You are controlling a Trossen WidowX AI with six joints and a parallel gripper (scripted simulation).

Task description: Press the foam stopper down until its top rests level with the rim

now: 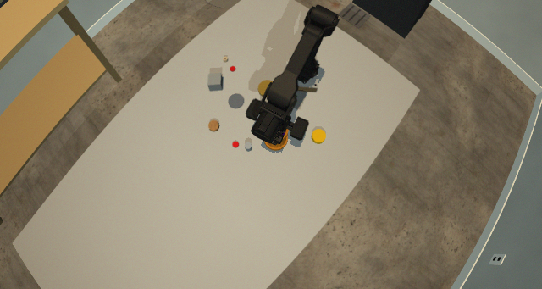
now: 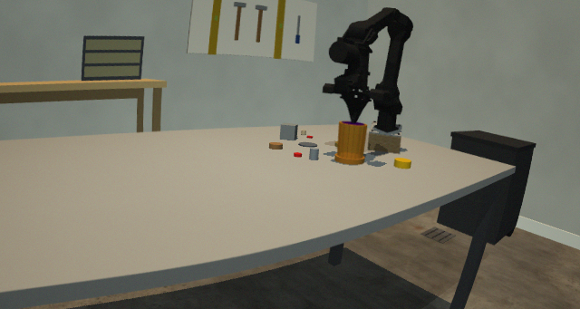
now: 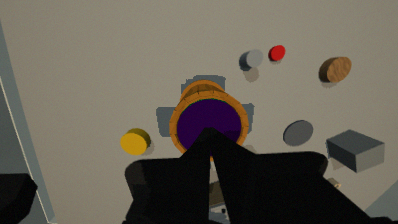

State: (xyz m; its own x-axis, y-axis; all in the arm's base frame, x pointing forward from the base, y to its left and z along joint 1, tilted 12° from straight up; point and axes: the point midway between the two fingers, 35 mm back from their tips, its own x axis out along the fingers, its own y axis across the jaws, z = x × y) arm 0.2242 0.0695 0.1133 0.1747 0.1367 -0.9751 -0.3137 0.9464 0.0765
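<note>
An orange ribbed jar point(image 2: 351, 141) point(image 1: 276, 146) stands upright on the table; its rim also shows in the wrist view point(image 3: 245, 125). The purple stopper point(image 3: 205, 114) fills the jar's mouth, with a thin dark green line along its far edge inside the rim. In the exterior view only a thin purple sliver of it shows at the rim. My gripper point(image 3: 208, 131) point(image 2: 354, 121) is shut and empty, pointing down. Its tips are over the middle of the stopper, at or very near its top; whether they touch it is hard to tell. The fingers hide the stopper's near part.
A yellow disc point(image 1: 318, 136) point(image 2: 402, 163) point(image 3: 135, 142) lies on one side of the jar. A small grey cylinder point(image 1: 248, 144) point(image 2: 314, 154) and a red disc point(image 1: 235, 144) are on the other. A brown disc point(image 1: 213, 125), a dark grey disc point(image 1: 235, 101) and a grey block point(image 1: 215, 81) lie farther off.
</note>
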